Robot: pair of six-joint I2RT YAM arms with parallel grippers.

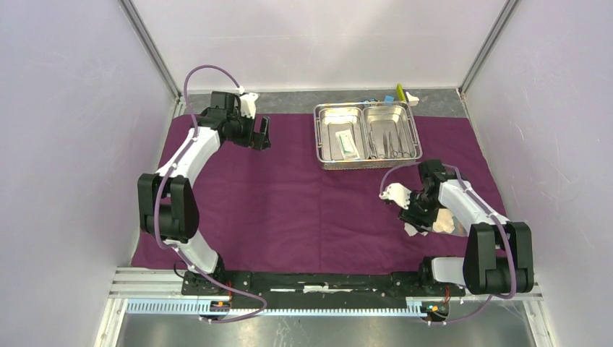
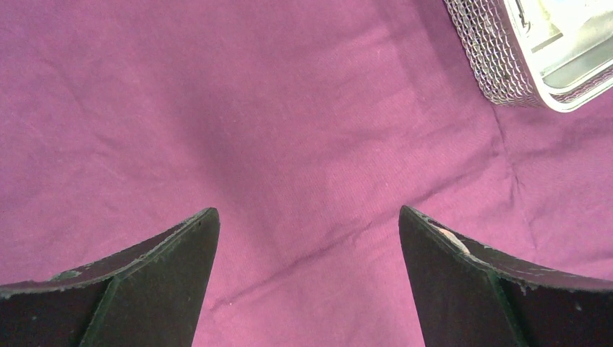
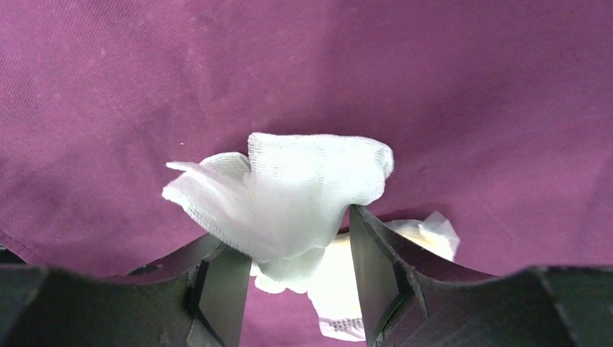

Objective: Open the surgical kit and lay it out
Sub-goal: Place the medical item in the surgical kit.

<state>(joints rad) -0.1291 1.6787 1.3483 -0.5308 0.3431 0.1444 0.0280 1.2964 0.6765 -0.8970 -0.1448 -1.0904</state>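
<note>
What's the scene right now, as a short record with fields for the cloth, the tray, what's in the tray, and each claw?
Cloth: plum-purple cloth, spread open and flat
Tray: two-compartment steel tray, on the cloth's far side
Left compartment: white packet
Right compartment: scissor-handled instruments
Left claw: open, empty, above bare cloth
Right claw: opening around a gauze pad, over the cloth's near right part

Grey table surface (image 1: 289,102), plum-purple cloth (image 1: 289,202) spread flat over most of it, small yellow-green block (image 1: 399,92) and blue block (image 1: 371,100) on the bare far strip.
</note>
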